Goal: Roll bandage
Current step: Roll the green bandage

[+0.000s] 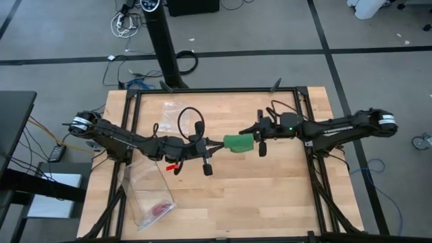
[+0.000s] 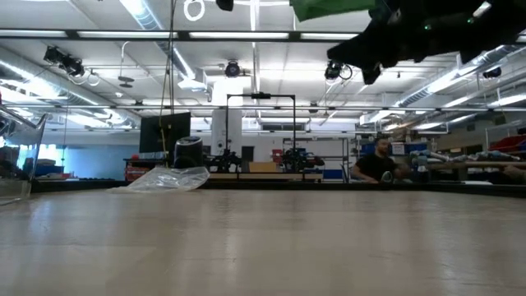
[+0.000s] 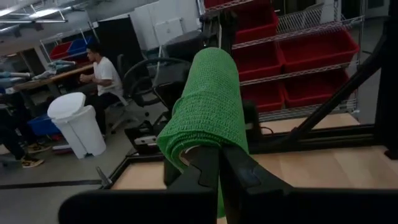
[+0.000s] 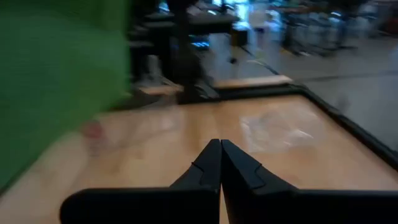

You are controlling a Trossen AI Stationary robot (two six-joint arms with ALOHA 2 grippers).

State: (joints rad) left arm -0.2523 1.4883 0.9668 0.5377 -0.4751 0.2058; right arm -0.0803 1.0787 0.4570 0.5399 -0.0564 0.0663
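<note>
High view: the bandage (image 1: 239,143) sits mid-frame between both arms. Left wrist view: the left end effector (image 3: 217,163) pinches the bandage's end. Right wrist view: the right end effector (image 4: 220,155) is closed and empty, with the bandage at left.

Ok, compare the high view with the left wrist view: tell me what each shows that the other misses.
Only the high view: both arms above the table, the shut right gripper beside the bandage, and a plastic bag with a small pink item.
Only the left wrist view: the bandage's rolled end up close, red bins, a seated person.
Both: the left gripper shut on the bandage.
</note>
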